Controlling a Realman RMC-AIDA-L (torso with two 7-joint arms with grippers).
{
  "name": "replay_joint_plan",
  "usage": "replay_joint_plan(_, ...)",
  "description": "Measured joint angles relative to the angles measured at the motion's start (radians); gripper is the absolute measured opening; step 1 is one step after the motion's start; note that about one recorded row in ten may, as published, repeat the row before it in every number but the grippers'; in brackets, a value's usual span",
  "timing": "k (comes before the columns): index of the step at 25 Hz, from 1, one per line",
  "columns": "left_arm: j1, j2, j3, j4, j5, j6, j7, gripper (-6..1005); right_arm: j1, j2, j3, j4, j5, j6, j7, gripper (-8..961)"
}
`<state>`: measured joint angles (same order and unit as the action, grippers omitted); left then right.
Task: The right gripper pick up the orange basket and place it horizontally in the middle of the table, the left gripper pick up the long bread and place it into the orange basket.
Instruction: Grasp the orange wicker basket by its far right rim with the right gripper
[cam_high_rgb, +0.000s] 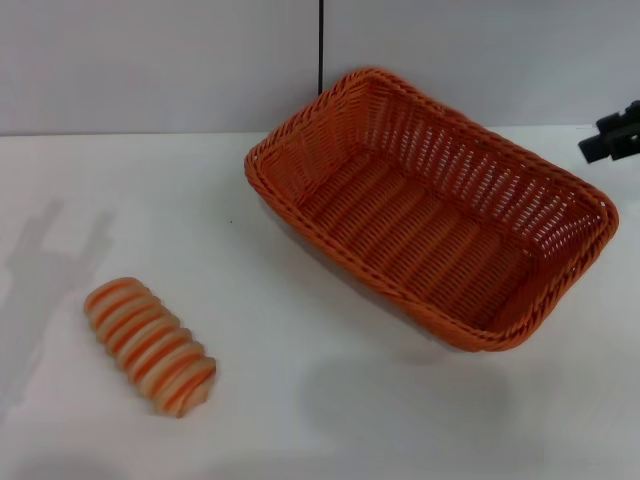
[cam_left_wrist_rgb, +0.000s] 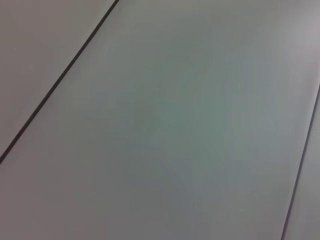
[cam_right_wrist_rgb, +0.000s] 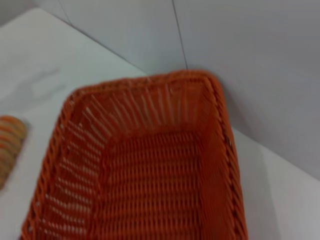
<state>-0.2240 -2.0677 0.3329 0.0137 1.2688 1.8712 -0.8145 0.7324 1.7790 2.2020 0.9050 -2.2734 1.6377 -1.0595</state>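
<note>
The white tabletop (cam_high_rgb: 300, 400) fills most of the head view, meeting a pale grey wall (cam_high_rgb: 150, 60) at the far edge; a thin dark vertical seam (cam_high_rgb: 321, 45) runs down that wall just behind the basket. Soft grey shadows lie across the tabletop's left side and along its near part.

The orange basket (cam_high_rgb: 430, 215) sits on the tabletop toward the right and far side, turned at a diagonal: one short end points toward the wall, the other toward the near right. It stands upright on its base, open side up, with nothing inside. Its braided rim and slanted slatted walls are plain to see, and the right wrist view looks at a slant down into the same basket (cam_right_wrist_rgb: 150, 170), showing the woven floor and the far short wall against the grey backdrop.

The long bread (cam_high_rgb: 150, 345) lies on its side on the tabletop at the near left, well apart from the basket, its cream and orange ridges running across it. It also lies diagonally. In the right wrist view only a striped end of the long bread (cam_right_wrist_rgb: 10, 142) shows at the picture's edge, beside the basket but not touching it.

The right gripper (cam_high_rgb: 612, 135) shows only as a small black part at the right edge of the head view, above the tabletop just beyond the basket's far right corner, touching nothing; whether it is released or clenched cannot be told.

The left wrist view shows only grey panelled surface with dark seams.
</note>
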Motion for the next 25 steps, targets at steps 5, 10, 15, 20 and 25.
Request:
replay_joint_plan(5, -0.001, 0.0, 0.0, 0.0, 0.0, -0.001, 0.0, 796, 0.012, 0.005, -0.049, -0.055, -0.026, -0.066, -0.005, 491)
replay_joint_plan(10, -0.001, 0.0, 0.0, -0.001, 0.0, -0.001, 0.0, 796, 0.014, 0.008, -0.082, -0.08, -0.027, -0.1, -0.012, 491)
replay_joint_plan(15, 0.0, 0.0, 0.0, -0.003, 0.0, -0.001, 0.0, 796, 0.016, 0.015, -0.087, -0.094, -0.028, -0.108, -0.025, 492)
replay_joint_plan(20, 0.0, 0.0, 0.0, -0.004, 0.0, -0.002, -0.001, 795, 0.018, 0.017, -0.103, -0.122, -0.029, -0.125, -0.03, 491)
replay_joint_plan(25, -0.001, 0.0, 0.0, -0.005, 0.0, -0.003, -0.004, 795, 0.019, 0.024, -0.113, -0.14, -0.043, -0.141, -0.031, 488)
